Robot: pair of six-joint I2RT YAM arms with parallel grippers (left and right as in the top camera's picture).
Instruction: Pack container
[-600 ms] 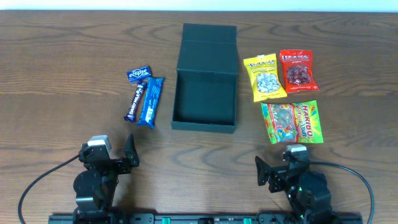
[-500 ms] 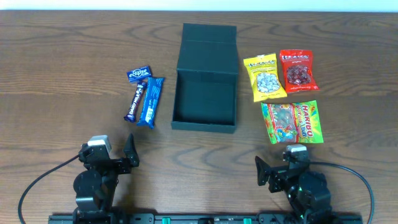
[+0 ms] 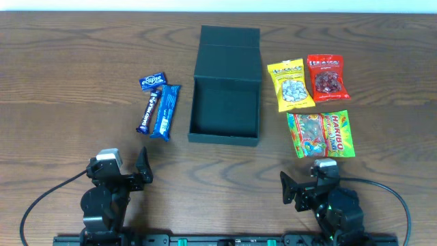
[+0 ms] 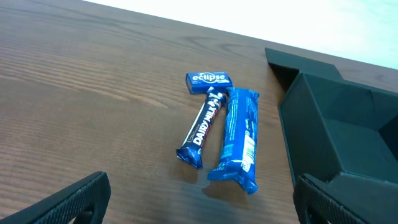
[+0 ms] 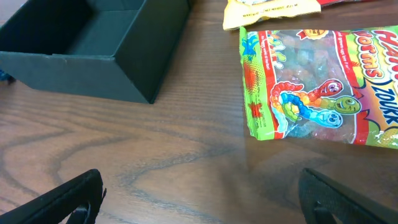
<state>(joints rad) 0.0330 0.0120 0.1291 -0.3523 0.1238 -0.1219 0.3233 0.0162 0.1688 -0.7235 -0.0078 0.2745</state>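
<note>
The dark teal container (image 3: 225,102) stands open and empty at the table's middle, its flap lid lying back; it also shows in the left wrist view (image 4: 348,137) and the right wrist view (image 5: 93,43). Left of it lie a blue Eclipse pack (image 3: 153,80), a Dairy Milk bar (image 3: 148,113) and a blue bar (image 3: 165,112). Right of it lie a yellow packet (image 3: 290,85), a red packet (image 3: 326,76) and a Haribo worms bag (image 3: 321,134). My left gripper (image 4: 199,202) is open and empty near the front edge. My right gripper (image 5: 202,193) is open and empty just before the Haribo bag (image 5: 317,87).
The wooden table (image 3: 68,82) runs to a white edge at the back. Both arm bases (image 3: 102,198) sit at the front edge with cables trailing outward.
</note>
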